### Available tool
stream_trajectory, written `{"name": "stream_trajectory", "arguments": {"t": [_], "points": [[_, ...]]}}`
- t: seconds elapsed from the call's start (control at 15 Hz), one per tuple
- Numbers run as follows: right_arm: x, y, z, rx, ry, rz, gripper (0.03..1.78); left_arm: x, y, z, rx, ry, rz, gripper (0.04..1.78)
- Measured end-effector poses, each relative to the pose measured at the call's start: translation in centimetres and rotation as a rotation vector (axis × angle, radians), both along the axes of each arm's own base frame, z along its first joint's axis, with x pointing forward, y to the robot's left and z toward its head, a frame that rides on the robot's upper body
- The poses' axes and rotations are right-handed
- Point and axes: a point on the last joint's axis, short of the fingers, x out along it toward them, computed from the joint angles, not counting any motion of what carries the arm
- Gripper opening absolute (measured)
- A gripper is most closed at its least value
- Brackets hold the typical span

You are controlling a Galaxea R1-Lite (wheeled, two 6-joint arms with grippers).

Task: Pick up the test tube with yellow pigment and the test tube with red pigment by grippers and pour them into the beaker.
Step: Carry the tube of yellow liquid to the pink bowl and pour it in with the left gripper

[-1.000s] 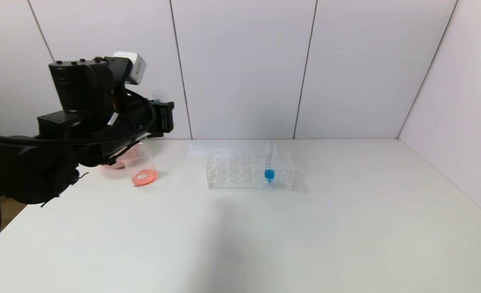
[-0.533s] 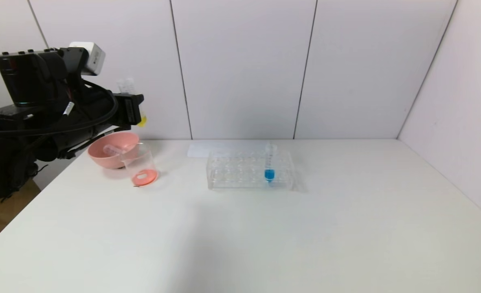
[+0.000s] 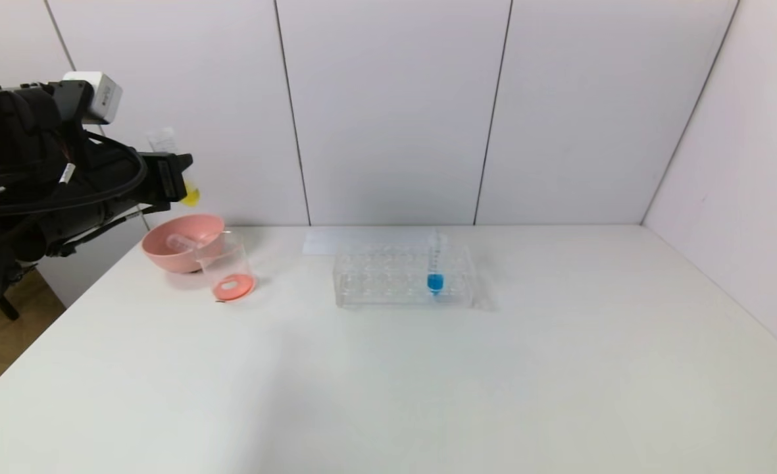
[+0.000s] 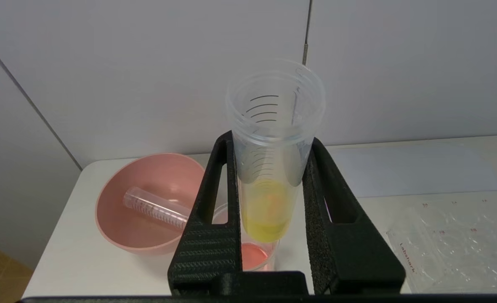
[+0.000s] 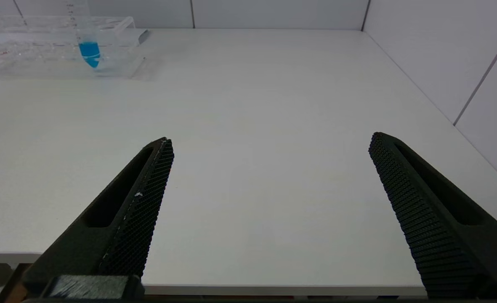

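Observation:
My left gripper (image 3: 174,176) is shut on the test tube with yellow pigment (image 3: 191,195) and holds it upright in the air, above the pink bowl. In the left wrist view the gripper (image 4: 271,143) clamps the tube (image 4: 269,210) with yellow liquid at its bottom. The beaker (image 3: 227,266) stands next to the bowl with red-orange liquid in its base and also shows below the tube in the left wrist view (image 4: 254,256). No tube holding red liquid is in view. My right gripper (image 5: 269,141) is open and empty at the table's front edge.
A pink bowl (image 3: 164,253) holds an empty clear tube (image 3: 184,242) lying on its side. A clear rack (image 3: 388,276) at mid-table holds a blue-liquid tube (image 3: 435,266). A white sheet (image 3: 362,240) lies behind the rack. The table's left edge is close to the bowl.
My left gripper has moved left with the yellow tube, from over the beaker to above the bowl. The bowl and beaker are now uncovered. The right gripper's earlier position is not shown.

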Motion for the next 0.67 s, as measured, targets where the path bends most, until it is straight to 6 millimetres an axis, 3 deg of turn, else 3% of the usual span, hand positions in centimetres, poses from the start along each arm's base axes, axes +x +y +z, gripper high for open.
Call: {"name": "stream_trajectory", "arguments": {"t": [0.67], "points": [[0.0,0.0,0.0,0.0,0.0,0.0,1.7,0.4,5.6,-1.1,-0.008,0.032,0.074,0.44]]}}
